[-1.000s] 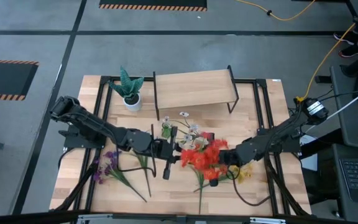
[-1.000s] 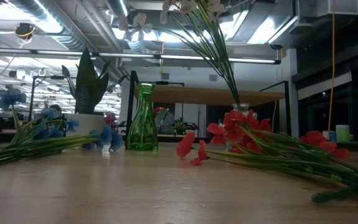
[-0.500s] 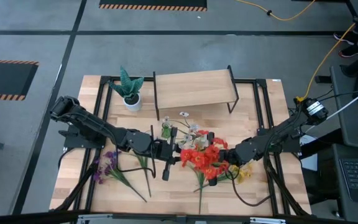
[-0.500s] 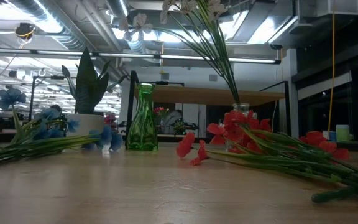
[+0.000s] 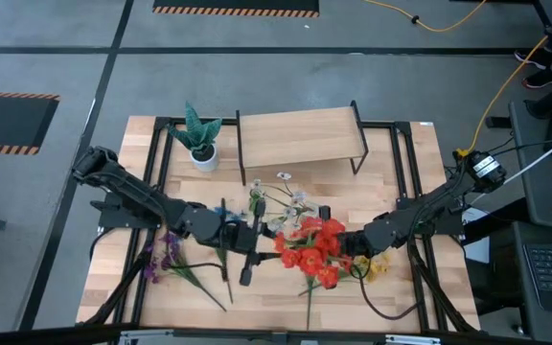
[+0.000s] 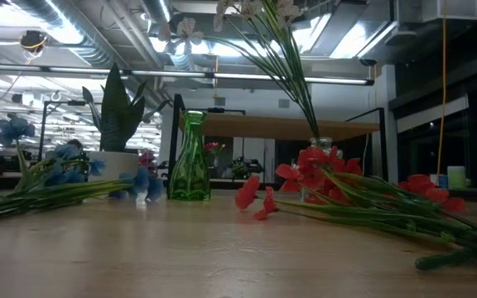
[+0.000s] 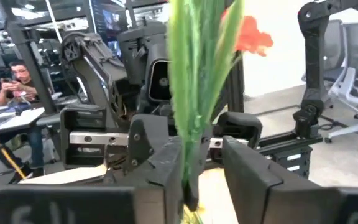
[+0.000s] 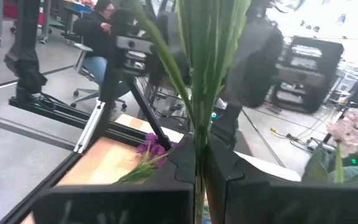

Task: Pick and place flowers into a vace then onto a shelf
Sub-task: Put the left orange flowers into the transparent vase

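Observation:
A bunch of red flowers (image 5: pixel 310 251) stands upright in the air over the middle of the table. Its green stems (image 8: pixel 207 68) are between both grippers. My right gripper (image 8: pixel 201 158), at the bunch's right (image 5: pixel 341 247), is shut on the stems. My left gripper (image 7: pixel 201 155), at its left (image 5: pixel 254 247), is open with the stems (image 7: pixel 194 99) between its fingers. A green glass vase (image 6: pixel 190 157) stands on the table before the shelf (image 5: pixel 300 137). Purple flowers (image 5: pixel 166 254) and yellow flowers (image 5: pixel 377 266) lie flat on the table. My right gripper pinches the bunch's green stems (image 8: pixel 199 146) between its two fingers. The fingers lie level, coming from the table's right, across the upright stems. The red blossoms sit above the fingers. My left gripper has the stems close beside one finger (image 7: pixel 166 168); I cannot tell whether they touch.
A clear vase with white flowers (image 6: pixel 263 50) stands near the green vase. More red flowers (image 6: pixel 338 186) lie on the table, stems toward the near edge. A potted green plant (image 5: pixel 199 139) stands at the far left. People sit beyond the table.
My left gripper has drawn back a little toward the table's left and near edges, away from the red bunch. The red bunch has shifted slightly toward the near edge.

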Tool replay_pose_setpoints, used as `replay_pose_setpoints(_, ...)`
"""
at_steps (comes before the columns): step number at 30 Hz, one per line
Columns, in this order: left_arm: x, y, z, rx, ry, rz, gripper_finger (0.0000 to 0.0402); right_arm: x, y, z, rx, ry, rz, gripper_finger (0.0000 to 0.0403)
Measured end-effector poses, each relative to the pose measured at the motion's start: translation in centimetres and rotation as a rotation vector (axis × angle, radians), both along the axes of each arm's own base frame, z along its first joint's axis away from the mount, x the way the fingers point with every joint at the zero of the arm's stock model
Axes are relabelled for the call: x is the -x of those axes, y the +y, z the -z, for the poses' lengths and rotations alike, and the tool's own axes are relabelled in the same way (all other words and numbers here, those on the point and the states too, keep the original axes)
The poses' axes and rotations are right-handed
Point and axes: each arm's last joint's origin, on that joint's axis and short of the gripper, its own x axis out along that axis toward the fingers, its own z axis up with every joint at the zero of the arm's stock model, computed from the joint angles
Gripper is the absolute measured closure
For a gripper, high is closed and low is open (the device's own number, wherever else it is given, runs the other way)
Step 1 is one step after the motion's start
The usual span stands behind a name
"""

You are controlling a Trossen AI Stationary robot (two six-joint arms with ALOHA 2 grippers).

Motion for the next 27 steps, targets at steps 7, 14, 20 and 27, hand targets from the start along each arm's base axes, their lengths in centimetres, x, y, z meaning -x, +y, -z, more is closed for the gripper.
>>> replay_pose_setpoints(7,3.3,-1.2,-1.6,-0.028,0.054,0.014,0.0264,0.6,-0.4,-0.8,0.005,0.005,0.012,0.0396)
replay_pose_setpoints(14,6.4,-1.7,-2.3,-0.079,0.119,-0.13,0.0275,2.9,-1.8,-2.8,-0.033,0.044,0.029,0.0396)
replay_pose_setpoints(20,8.3,-2.5,-0.6,-0.152,0.175,-0.219,0.0339,4.6,-3.0,-3.9,-0.054,0.07,0.077,0.0396)
replay_pose_setpoints(27,10.3,-1.4,2.9,-0.098,0.201,-0.277,0.0397,6.5,-4.3,-0.8,-0.103,0.09,0.136,0.0396)
